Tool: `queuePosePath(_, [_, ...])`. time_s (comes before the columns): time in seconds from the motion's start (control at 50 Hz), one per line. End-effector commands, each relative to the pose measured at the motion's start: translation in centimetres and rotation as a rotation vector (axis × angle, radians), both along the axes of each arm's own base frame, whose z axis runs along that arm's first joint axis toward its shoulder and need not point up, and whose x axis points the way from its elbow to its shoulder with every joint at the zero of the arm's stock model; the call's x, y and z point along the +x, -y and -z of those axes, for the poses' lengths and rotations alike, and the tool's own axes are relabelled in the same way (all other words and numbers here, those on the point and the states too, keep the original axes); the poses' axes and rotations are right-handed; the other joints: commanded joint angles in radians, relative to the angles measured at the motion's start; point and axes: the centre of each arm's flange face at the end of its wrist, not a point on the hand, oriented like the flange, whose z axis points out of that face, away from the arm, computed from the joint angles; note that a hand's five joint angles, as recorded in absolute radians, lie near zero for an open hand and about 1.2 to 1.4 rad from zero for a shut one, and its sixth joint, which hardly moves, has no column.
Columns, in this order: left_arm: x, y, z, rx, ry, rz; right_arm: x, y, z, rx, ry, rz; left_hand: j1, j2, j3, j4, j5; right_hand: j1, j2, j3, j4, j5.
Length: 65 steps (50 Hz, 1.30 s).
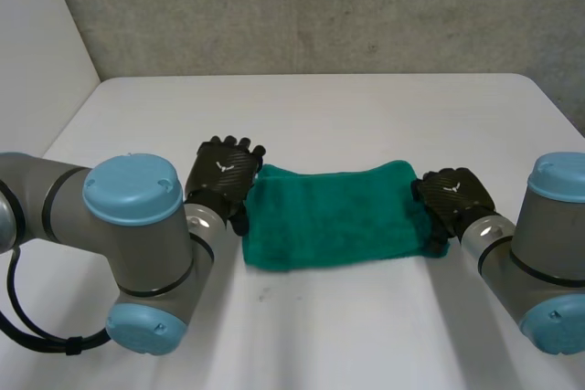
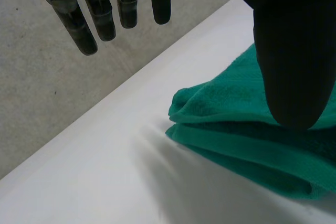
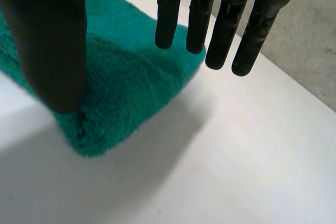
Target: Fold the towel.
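Lying folded between left hand (image 1: 222, 175) and right hand (image 1: 454, 196), both straight-fingered, spread: green towel (image 1: 329, 216).

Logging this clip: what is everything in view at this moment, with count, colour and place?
towel: one, green, folded in layers, on the table between the two hands
table: one, white, under everything
wall: one, grey, behind the table's far edge
left arm, right arm: two, grey with light-blue caps, at the table's near side
left hand: one, black, fingers straight, at the towel's left end
right hand: one, black, fingers straight, at the towel's right end
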Motion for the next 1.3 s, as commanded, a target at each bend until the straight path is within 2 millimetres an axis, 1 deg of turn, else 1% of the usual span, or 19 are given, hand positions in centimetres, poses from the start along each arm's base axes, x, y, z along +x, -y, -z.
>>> queuePosePath(0.02, [0.5,0.0,0.4,0.015,0.01,-0.011,-1.0,0.7,0.9,0.027,-0.004,0.026,-0.031,-0.027,-0.039,-0.029,-0.046,0.285,0.221,0.224,0.229,0.224])
queuePosePath(0.1, [0.9,-0.1,0.1,0.014,0.009,-0.017,-1.4,1.0,1.1,0.038,0.003,0.03,-0.031,-0.027,-0.039,-0.029,-0.046,0.86,0.797,0.8,0.805,0.799])
queuePosePath(0.26, [2.6,-0.2,-0.5,0.017,0.011,-0.051,-1.2,1.1,0.7,0.027,0.01,0.012,-0.031,-0.027,-0.039,-0.029,-0.046,0.948,0.884,0.888,0.893,0.887])
queuePosePath(0.36, [3.8,0.0,-1.2,0.011,0.004,-0.082,-0.5,2.4,-1.2,-0.061,0.001,-0.002,-0.031,-0.027,-0.039,-0.029,-0.046,0.948,0.884,0.888,0.893,0.887])
queuePosePath(0.44, [4.2,0.3,-1.7,0.003,-0.007,-0.095,2.8,1.8,-4.7,-0.171,-0.001,-0.104,-0.031,-0.027,-0.039,-0.029,-0.046,0.948,0.884,0.888,0.893,0.887])
queuePosePath(0.46, [4.3,0.3,-1.7,0.003,-0.01,-0.097,5.3,0.4,-6.2,-0.199,0.014,-0.183,-0.031,-0.027,-0.039,-0.029,-0.046,0.948,0.884,0.888,0.893,0.887])
queuePosePath(0.52, [4.7,0.7,-2.3,-0.004,-0.028,-0.111,8.9,-2.1,-7.8,-0.22,0.036,-0.303,-0.031,-0.027,-0.039,-0.029,-0.046,0.948,0.884,0.888,0.893,0.887])
queuePosePath(0.54, [4.7,0.7,-2.4,-0.005,-0.037,-0.113,10.8,-3.7,-7.4,-0.198,0.033,-0.376,-0.031,-0.027,-0.039,-0.029,-0.046,0.948,0.884,0.888,0.893,0.887])
queuePosePath(0.6, [4.8,0.9,-3.0,-0.01,-0.068,-0.121,13.5,-6.1,-5.8,-0.15,0.022,-0.489,-0.031,-0.027,-0.039,-0.029,-0.046,0.948,0.884,0.888,0.893,0.887])
queuePosePath(0.62, [4.8,1.0,-3.1,-0.011,-0.076,-0.122,14.7,-7.3,-4.2,-0.111,0.004,-0.562,-0.031,-0.027,-0.039,-0.029,-0.046,0.948,0.884,0.888,0.893,0.887])
queuePosePath(0.7, [4.7,1.2,-3.6,-0.012,-0.122,-0.128,16.2,-9.3,-1.5,-0.072,-0.056,-0.696,-0.031,-0.027,-0.039,-0.029,-0.046,0.948,0.884,0.888,0.893,0.887])
queuePosePath(0.76, [4.4,1.3,-4.1,-0.021,-0.15,-0.123,16.4,-9.1,-1.4,-0.087,-0.068,-0.703,-0.031,-0.027,-0.039,-0.029,-0.046,0.876,0.813,0.816,0.821,0.815])
queuePosePath(0.78, [4.3,1.4,-4.3,-0.023,-0.159,-0.122,16.4,-8.7,-1.7,-0.093,-0.061,-0.691,-0.031,-0.027,-0.039,-0.029,-0.046,0.536,0.472,0.475,0.481,0.475])
queuePosePath(0.86, [3.6,2.2,-5.2,-0.035,-0.232,-0.124,16.2,-7.8,-2.7,-0.096,-0.016,-0.599,-0.028,-0.023,-0.035,-0.025,-0.043,-0.258,-0.322,-0.318,-0.313,-0.319])
queuePosePath(1.0, [0.2,1.8,-4.9,0.012,-0.328,-0.058,12.9,-3.8,-5.1,-0.055,0.121,-0.294,-0.01,-0.006,-0.018,-0.008,-0.025,-0.274,-0.337,-0.334,-0.329,-0.335])
queuePosePath(1.14, [-2.3,0.2,-1.2,0.165,-0.303,-0.014,11.1,-1.9,-4.6,0.052,0.212,-0.214,-0.004,0.0,-0.012,-0.002,-0.019,-0.274,-0.337,-0.334,-0.329,-0.335])
queuePosePath(1.2, [-2.7,-0.3,0.6,0.217,-0.256,-0.006,10.4,-1.1,-3.9,0.093,0.198,-0.197,-0.004,0.0,-0.012,-0.002,-0.019,-0.274,-0.337,-0.334,-0.329,-0.335])
queuePosePath(1.24, [-2.7,-0.3,1.6,0.24,-0.231,-0.01,10.0,-0.4,-1.7,0.171,0.17,-0.183,0.002,0.006,-0.006,0.004,-0.013,-0.274,-0.337,-0.334,-0.329,-0.335])
queuePosePath(1.3, [-2.6,-0.3,3.1,0.269,-0.191,-0.016,10.0,-0.2,-0.7,0.216,0.156,-0.175,0.019,0.024,0.012,0.022,0.004,-0.274,-0.337,-0.334,-0.329,-0.335])
